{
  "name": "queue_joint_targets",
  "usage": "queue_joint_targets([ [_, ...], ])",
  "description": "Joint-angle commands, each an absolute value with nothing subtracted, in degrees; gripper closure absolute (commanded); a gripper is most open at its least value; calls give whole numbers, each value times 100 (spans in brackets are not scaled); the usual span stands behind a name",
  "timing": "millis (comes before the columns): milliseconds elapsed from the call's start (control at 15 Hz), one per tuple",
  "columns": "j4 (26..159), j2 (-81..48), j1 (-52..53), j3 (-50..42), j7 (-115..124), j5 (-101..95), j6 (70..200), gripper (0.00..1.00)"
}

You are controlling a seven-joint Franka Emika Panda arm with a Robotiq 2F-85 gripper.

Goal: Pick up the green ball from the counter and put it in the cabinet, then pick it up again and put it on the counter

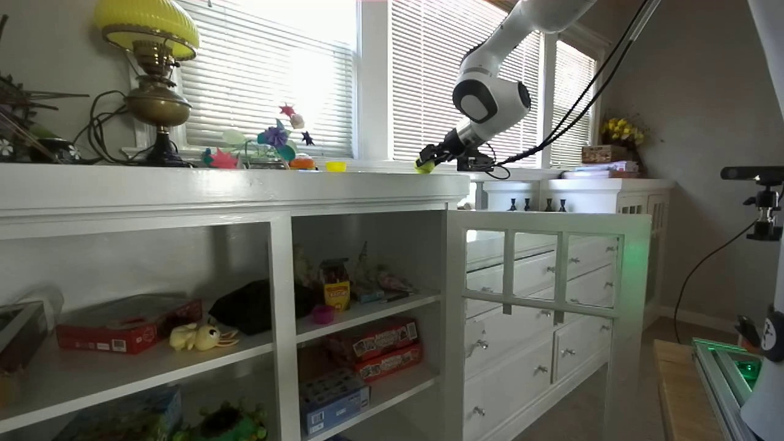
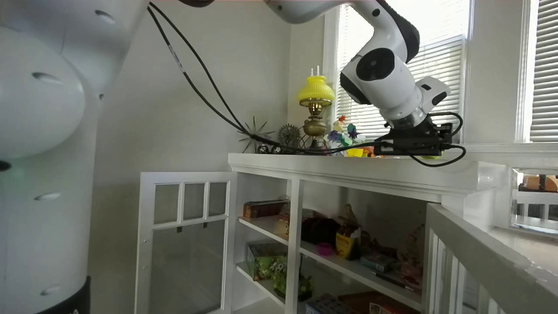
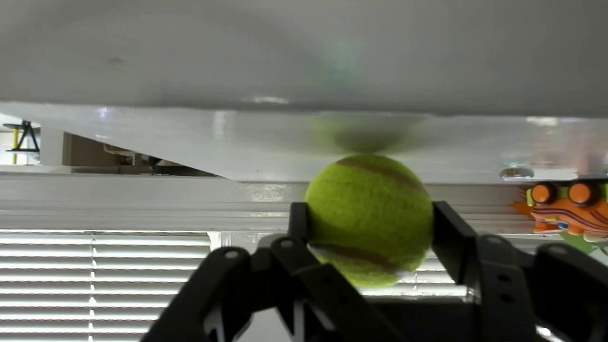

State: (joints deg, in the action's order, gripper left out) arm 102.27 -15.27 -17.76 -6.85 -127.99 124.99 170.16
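The green ball (image 3: 368,223) sits between the two black fingers of my gripper (image 3: 370,219) in the wrist view, with a pad against each side. In an exterior view the ball (image 1: 424,166) shows at the tip of the gripper (image 1: 429,155), at the top of the counter (image 1: 245,187) near its end. In an exterior view only a sliver of the ball (image 2: 430,157) shows under the gripper. The wrist view shows its reflection on the counter top (image 3: 275,142); I cannot tell if it touches. The open-fronted cabinet (image 1: 282,318) lies below the counter, also seen in an exterior view (image 2: 294,244).
A yellow-shaded lamp (image 1: 160,104), paper flowers (image 1: 275,136) and a yellow cup (image 1: 335,166) stand on the counter. An orange toy (image 3: 570,209) shows in the wrist view. Glass-paned cabinet doors (image 1: 545,300) (image 2: 187,244) stand open. Toys and boxes (image 1: 386,349) fill the shelves. Blinds (image 1: 269,79) hang behind.
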Motion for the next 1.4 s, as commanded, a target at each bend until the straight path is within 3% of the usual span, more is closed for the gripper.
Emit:
queue_joint_targets([
  [0,9988,-1637,-1710,-752,-13101,12773,16981,9],
  [133,10024,-1505,-1686,-775,-13270,12911,16896,1],
  [533,10747,-454,-1589,-784,-14094,13633,16850,0],
  [867,12326,650,-1424,-208,-12582,12076,17985,0],
  [1333,14557,2165,-110,-318,-11901,10981,18693,0],
])
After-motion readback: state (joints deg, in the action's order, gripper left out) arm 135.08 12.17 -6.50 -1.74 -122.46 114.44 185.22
